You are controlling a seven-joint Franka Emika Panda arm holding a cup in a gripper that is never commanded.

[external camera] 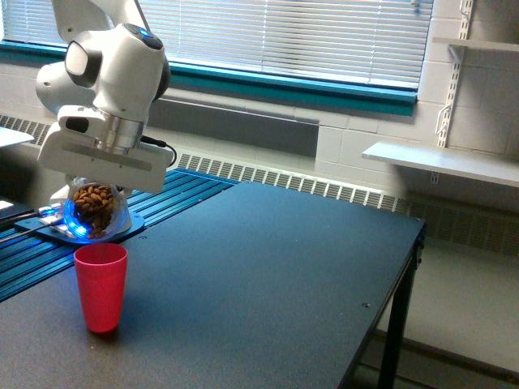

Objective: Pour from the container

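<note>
The gripper [96, 201] is clamped on the clear cup [96, 209], which we see hanging just under the wide white hand of the arm [109, 77], at the exterior view's left. The cup holds a heap of brown nuts [95, 203] and is lit from behind by a blue glow from the arm's base plate [89, 231]. We see the arm bending down from the upper left corner, its rounded wrist joint above the hand and the hand tipped slightly, its right end lower than its left. The clear cup hangs in the air above the red cup [101, 288], a little to the far side of it and not touching it. The red cup stands upright near the left edge of the dark table [268, 275], its mouth open upward. Behind the table we see a window with blinds [284, 36].
</note>
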